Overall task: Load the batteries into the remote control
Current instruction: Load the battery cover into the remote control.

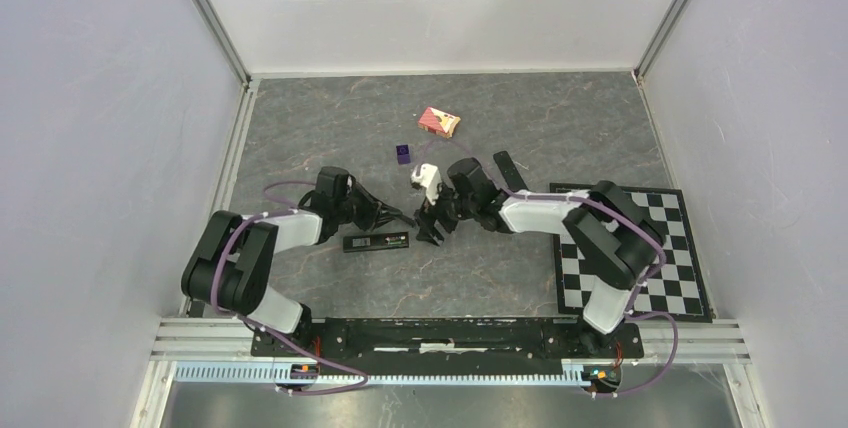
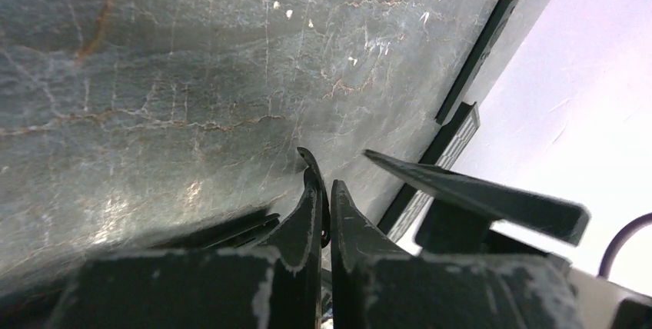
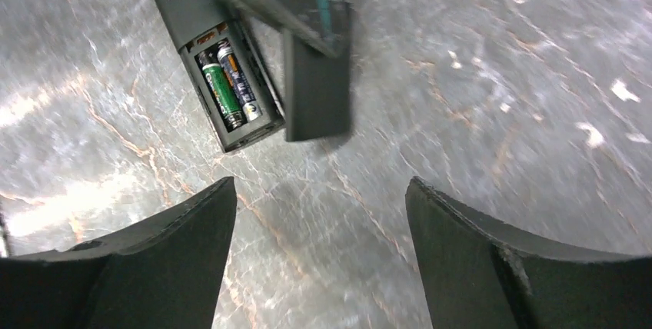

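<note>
The black remote control (image 1: 372, 242) lies flat on the table with its battery bay open. In the right wrist view the remote (image 3: 187, 15) holds the green battery (image 3: 221, 92) and the blue battery (image 3: 237, 83) side by side in the bay. My left gripper (image 1: 406, 219) is shut on a thin black battery cover (image 3: 317, 98), which hangs just right of the bay's end. The cover shows edge-on between the left fingers (image 2: 310, 161). My right gripper (image 1: 432, 232) is open and empty over bare table, just right of the remote.
A purple cube (image 1: 403, 153) and a red-and-white box (image 1: 439, 122) lie behind the grippers. Another slim black bar (image 1: 507, 167) lies to the back right. A checkerboard mat (image 1: 640, 248) covers the table's right side. Walls close in left, right and back.
</note>
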